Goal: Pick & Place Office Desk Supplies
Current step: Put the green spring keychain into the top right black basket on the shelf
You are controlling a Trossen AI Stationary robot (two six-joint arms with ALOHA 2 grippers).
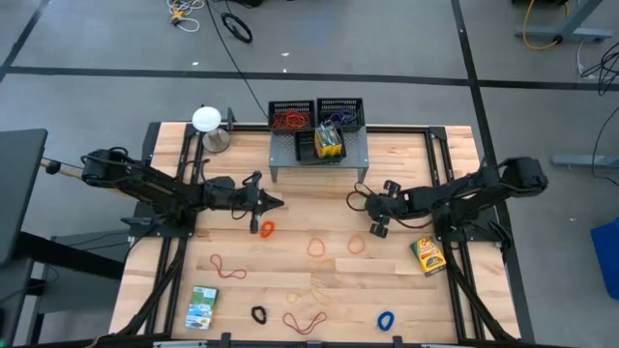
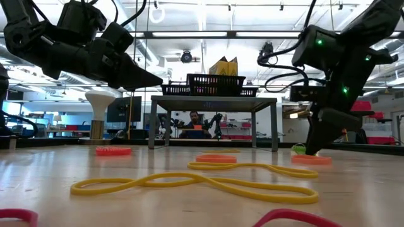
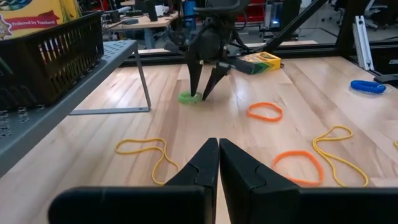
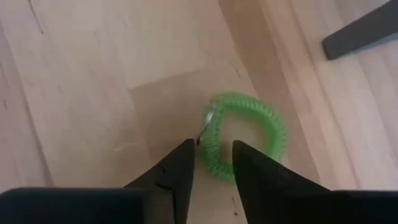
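The right gripper (image 4: 210,163), fingers partly spread and empty, straddles the near rim of the green coil band (image 4: 245,137), which extends toward twelve o'clock from it.

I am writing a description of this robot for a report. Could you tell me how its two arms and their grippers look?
Both arms are dark, almost black, built from jointed segments, with black cables looping along them. The left gripper ends in two slim black fingers tapering to a point. The right gripper has the same dark wedge-shaped fingers. In the low view, small green lights glow on the right arm's housing. No markings are readable.
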